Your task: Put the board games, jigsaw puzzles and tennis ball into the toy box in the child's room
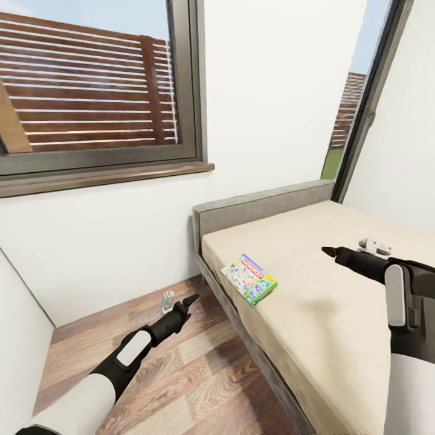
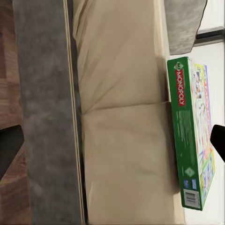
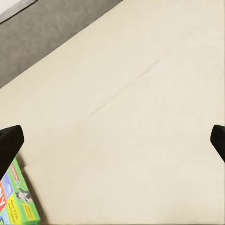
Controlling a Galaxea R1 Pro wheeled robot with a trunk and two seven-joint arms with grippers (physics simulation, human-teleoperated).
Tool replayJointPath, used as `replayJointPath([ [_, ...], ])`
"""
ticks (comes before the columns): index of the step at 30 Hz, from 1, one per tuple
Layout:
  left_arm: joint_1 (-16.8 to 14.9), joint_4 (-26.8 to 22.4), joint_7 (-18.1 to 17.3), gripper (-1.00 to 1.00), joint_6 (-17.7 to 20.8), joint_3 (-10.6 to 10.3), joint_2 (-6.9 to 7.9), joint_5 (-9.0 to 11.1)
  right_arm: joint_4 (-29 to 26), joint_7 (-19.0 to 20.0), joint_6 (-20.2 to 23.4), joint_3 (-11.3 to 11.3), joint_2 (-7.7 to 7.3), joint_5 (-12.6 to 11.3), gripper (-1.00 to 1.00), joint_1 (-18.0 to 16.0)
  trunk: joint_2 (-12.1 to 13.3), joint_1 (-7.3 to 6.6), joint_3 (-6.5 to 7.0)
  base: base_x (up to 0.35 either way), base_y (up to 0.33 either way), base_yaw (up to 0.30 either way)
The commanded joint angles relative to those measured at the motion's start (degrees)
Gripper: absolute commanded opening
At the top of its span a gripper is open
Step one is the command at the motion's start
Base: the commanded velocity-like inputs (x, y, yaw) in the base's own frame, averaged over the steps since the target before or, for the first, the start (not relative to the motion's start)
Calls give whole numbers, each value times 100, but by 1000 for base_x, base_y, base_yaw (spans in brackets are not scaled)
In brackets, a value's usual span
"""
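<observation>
Jaws of both grippers stand apart, nothing between them.

Head view: left gripper (image 1: 180,304) hangs over the wooden floor (image 1: 181,374), beside the dark grey frame of the bed (image 1: 338,314), fingers spread. The "MONOPOLY" board game (image 1: 249,278) lies flat on the beige mattress near the frame edge, ahead of and to the right of the left jaws, apart from them. Right gripper (image 1: 356,251) is held above the mattress, well right of the game, one dark finger and one pale part visible. Low headboard (image 1: 260,208) beyond both; window (image 1: 90,84) in the wall above the left arm.

Left wrist view: dark fingertips (image 2: 219,140) at the frame edges; game box (image 2: 190,133) seen edge-on, green side with red logo, resting on the mattress just ahead.

Right wrist view: fingertips (image 3: 9,140) wide apart over bare mattress; corner of the game (image 3: 16,201) beside one finger.
</observation>
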Motion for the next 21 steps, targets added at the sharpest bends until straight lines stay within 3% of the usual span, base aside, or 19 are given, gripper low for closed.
replayJointPath([
  [1,-4,-3,-31,100,27,-10,28,46,-12,12,27,-14,1,-8,100,-1,-2,-1,-5,0,0,-180],
  [14,-4,-43,-97,100,39,3,152,97,-38,12,27,-33,3,-4,100,8,-2,-1,-5,0,0,-77],
  [21,23,-357,-132,100,66,-28,220,67,-45,12,27,-32,4,-7,100,10,-2,-1,-5,0,0,-16],
])
